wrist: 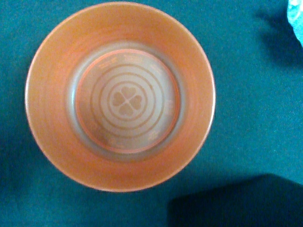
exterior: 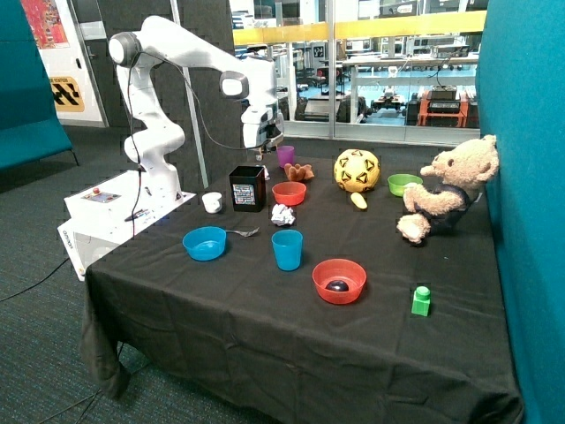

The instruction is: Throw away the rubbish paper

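Note:
The rubbish paper (exterior: 282, 214), a small crumpled white ball, lies on the black tablecloth just in front of a small red bowl (exterior: 289, 193) and beside a black box (exterior: 248, 188). My gripper (exterior: 270, 141) hangs in the air above the small red bowl and the black box, well above the paper. In the wrist view the red bowl (wrist: 118, 97) fills most of the picture, empty, seen from straight above. A white edge of the paper (wrist: 296, 14) shows in one corner of that view. The gripper itself does not show in the wrist view.
On the table are a small white cup (exterior: 212, 202), a blue bowl (exterior: 205, 243) with a spoon (exterior: 244, 233), a blue cup (exterior: 287, 249), a larger red bowl (exterior: 339, 281), a purple cup (exterior: 285, 156), a yellow ball (exterior: 357, 170), a green bowl (exterior: 403, 184), a teddy bear (exterior: 446, 188) and a green block (exterior: 421, 300).

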Controlling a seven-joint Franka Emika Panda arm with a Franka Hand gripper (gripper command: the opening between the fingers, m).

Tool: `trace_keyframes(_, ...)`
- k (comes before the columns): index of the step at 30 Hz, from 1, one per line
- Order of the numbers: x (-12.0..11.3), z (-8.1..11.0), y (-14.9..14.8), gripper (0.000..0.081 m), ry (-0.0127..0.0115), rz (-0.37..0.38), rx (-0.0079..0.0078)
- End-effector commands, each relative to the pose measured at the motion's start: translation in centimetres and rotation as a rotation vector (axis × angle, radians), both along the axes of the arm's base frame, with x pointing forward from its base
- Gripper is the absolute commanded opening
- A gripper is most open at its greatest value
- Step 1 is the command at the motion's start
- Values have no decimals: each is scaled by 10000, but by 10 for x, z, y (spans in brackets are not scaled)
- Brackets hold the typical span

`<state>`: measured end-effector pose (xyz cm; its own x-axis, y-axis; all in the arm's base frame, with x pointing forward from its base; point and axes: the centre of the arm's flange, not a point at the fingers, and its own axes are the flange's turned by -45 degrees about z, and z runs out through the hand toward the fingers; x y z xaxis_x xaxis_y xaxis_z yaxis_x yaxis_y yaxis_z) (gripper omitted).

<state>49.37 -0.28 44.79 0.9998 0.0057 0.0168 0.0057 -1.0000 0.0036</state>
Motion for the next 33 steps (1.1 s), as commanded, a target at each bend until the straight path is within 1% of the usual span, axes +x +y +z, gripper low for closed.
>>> trace_keyframes(1,6,2,3,808,170,1296,24)
trace_keyframes(4,11,1,-4,808,170,1164,25)
trace_keyframes(5,12,0,-6,632,170,1135,25)
trace_keyframes(6,14,0,-7,530,170,1365,23)
trace_keyframes(7,15,-1,-9,479,170,1118,25)
trace_keyframes(8,16,-2,-11,455,170,1088,25)
trace_keyframes(11,20,-4,-16,434,170,1034,26)
trace_keyframes(15,25,-8,-27,439,169,817,28)
trace_keyframes(20,34,-16,-48,477,169,393,31)
trace_keyframes(22,37,-19,-57,506,168,236,33)
trace_keyframes(27,46,-28,-80,607,168,-96,35)
trace_keyframes(33,54,-42,-100,677,168,-206,36)
